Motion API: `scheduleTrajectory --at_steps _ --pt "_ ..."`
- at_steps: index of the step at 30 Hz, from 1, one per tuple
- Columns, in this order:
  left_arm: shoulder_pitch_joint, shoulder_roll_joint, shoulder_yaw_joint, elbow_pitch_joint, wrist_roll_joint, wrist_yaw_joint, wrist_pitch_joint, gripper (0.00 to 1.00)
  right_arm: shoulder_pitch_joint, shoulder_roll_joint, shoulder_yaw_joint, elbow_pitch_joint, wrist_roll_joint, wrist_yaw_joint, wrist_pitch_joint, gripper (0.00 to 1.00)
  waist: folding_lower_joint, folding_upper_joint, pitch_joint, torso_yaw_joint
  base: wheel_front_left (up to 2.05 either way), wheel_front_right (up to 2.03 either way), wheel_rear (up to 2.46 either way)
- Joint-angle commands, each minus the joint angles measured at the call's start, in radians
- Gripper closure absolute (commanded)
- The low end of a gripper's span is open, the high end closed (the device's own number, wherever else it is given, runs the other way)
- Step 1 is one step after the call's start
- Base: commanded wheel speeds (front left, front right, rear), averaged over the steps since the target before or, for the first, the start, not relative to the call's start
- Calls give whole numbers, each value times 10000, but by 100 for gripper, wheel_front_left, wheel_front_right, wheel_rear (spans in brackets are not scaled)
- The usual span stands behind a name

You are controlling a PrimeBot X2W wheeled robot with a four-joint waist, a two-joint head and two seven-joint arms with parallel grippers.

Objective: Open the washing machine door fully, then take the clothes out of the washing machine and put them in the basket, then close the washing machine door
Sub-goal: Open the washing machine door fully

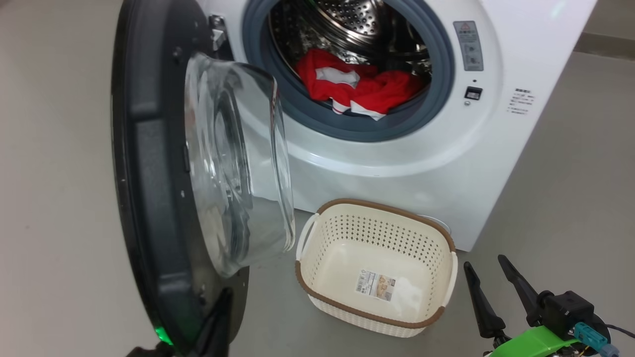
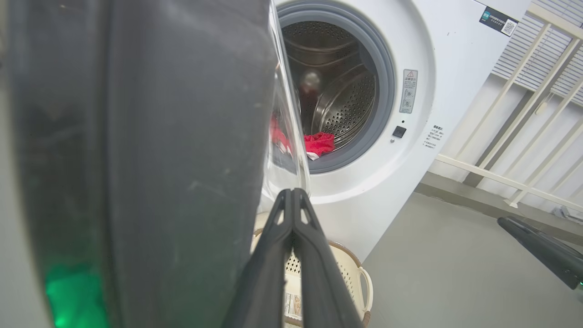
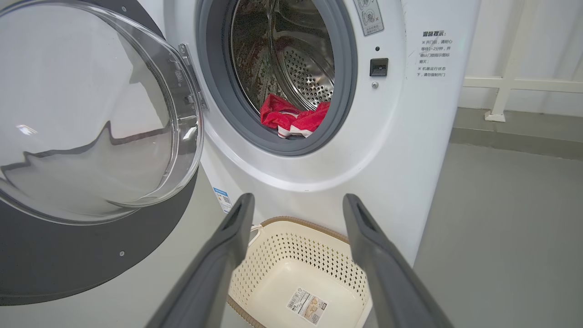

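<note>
- Your left gripper (image 2: 292, 193) is nearest: its 2 fingers are pressed flat together with nothing between them. They sit just beside the lower edge of the washing machine door (image 1: 149, 148). You cannot tell whether they touch it.
- Your right gripper (image 1: 483, 263) hangs low on the right, above the grey floor (image 1: 570, 198). Its 2 fingers are spread wide and carry nothing.
- The basket (image 1: 347, 233) stands upright on the floor between the door and your right gripper, close to the machine's base. A paper label (image 1: 375, 284) lies on its bottom.
- The door is swung out on your left, nearly edge-on in the head view. Its glass bowl (image 1: 238, 163) bulges toward the basket.
- The washing machine (image 1: 397, 173) stands behind the basket, its mouth uncovered inside the grey rubber ring (image 1: 436, 69).
- The clothes (image 1: 357, 87) lie at the front of the steel drum (image 1: 357, 20). They form a red heap with white patches, resting against the ring's lower lip.
- A white railing (image 2: 501, 95) stands farthest back, on the right.
</note>
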Motion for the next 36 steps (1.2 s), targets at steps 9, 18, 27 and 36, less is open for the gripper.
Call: scheduleTrajectory --at_steps 9,18,27,36 --pt "31 114 1870 -375 178 266 -61 100 -169 -48 315 -246 -103 4 -93 0 0 -1 -94 383 0 0 0" --pt "-591 114 3624 69 491 109 -61 100 -213 -115 418 -235 -87 4 -93 0 0 -1 89 152 0 0 0" --pt "-1555 114 5395 737 900 -101 -61 100 -391 -256 353 -250 -130 4 -93 0 0 -1 512 -128 0 0 0" --pt "-2708 351 7167 1649 1406 -235 -61 100 -641 -310 368 -266 -222 4 -93 0 0 -1 945 -361 0 0 0"
